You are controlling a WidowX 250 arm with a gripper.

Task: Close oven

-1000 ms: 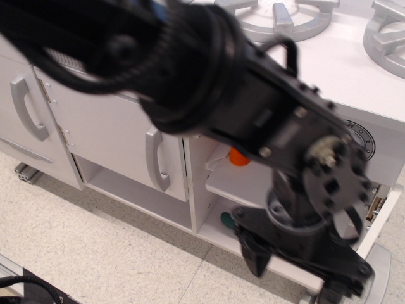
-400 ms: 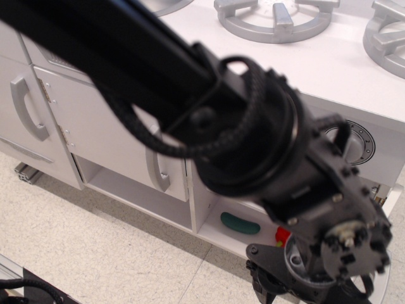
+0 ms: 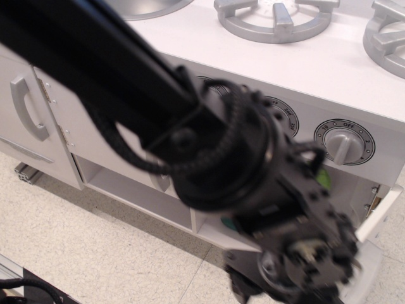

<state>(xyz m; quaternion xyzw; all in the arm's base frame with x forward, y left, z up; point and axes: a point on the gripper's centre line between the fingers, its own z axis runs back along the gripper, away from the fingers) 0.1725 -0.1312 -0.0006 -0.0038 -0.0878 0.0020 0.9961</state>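
The white oven [image 3: 354, 190] sits under the cooktop at the right, and my black arm hides most of its opening. Its door [image 3: 381, 217] hangs open at the lower right, with the grey handle [image 3: 366, 278] near the frame's bottom edge. My gripper [image 3: 250, 292] is low in front of the oven, blurred and cut off by the bottom edge, left of the door. I cannot tell whether its fingers are open or shut, or whether they touch the door. A dark green object [image 3: 229, 223] peeks out on the oven floor.
Grey burners [image 3: 275, 19] lie on the white top, with a dial knob [image 3: 343, 142] on the front panel. A solid cabinet door with a vertical grey handle [image 3: 28, 107] stands at left, above an open lower shelf [image 3: 126, 190]. Speckled floor lies in front.
My arm has swung down and to the left, so the wrist now sits lower and covers the oven opening. The oven door stays open in about the same place.
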